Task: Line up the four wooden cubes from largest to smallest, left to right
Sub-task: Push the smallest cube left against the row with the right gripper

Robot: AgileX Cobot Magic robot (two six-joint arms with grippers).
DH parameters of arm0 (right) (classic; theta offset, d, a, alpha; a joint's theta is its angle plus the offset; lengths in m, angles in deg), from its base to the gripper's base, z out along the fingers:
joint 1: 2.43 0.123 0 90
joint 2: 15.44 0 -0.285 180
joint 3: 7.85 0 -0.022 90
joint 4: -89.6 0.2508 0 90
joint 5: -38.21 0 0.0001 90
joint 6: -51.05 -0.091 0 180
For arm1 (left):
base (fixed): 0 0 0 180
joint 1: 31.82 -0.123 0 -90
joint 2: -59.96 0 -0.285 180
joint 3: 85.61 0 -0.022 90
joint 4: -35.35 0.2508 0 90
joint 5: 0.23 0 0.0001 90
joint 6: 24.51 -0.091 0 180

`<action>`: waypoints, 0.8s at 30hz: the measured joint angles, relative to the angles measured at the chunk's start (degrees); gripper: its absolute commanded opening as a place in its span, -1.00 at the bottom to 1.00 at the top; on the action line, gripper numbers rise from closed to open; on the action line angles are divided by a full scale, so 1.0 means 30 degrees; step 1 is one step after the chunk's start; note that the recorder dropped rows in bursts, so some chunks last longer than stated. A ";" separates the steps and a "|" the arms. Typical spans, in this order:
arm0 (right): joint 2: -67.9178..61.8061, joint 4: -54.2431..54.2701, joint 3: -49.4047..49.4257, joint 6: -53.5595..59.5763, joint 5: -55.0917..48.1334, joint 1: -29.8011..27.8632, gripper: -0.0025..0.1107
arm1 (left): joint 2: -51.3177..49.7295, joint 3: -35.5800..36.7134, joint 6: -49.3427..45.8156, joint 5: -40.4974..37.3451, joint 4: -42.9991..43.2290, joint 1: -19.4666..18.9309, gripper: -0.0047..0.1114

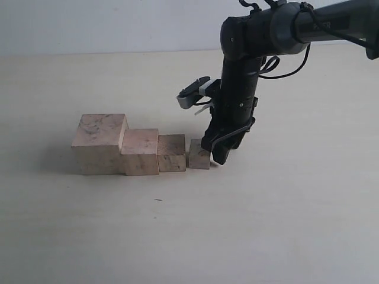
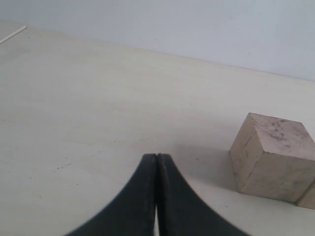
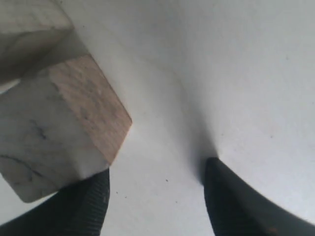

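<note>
The four wooden cubes stand in a row on the table, stepping down in size from left to right: the largest cube, the second cube, the darker third cube and the smallest cube. My right gripper points down just right of the smallest cube, open, with bare table between its fingers. In the right wrist view the smallest cube lies just outside one finger, and my right gripper holds nothing. My left gripper is shut on nothing, some way from the largest cube.
The pale table spreads on all sides of the row. The black right arm comes down from the upper right. A grey wall runs behind the table. The left arm does not show in the exterior view.
</note>
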 measured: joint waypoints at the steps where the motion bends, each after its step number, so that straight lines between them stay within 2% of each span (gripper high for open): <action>1: 0.0000 0.0000 0.0000 0.0000 0.0000 0.0000 0.02 | 0.0000 0.0000 0.0000 0.0000 0.0000 0.0000 -0.92; 24: -0.0005 0.1278 0.0000 0.0148 0.1024 -0.0029 0.02 | 0.0000 0.0000 0.0000 0.0000 0.0000 0.0000 -0.92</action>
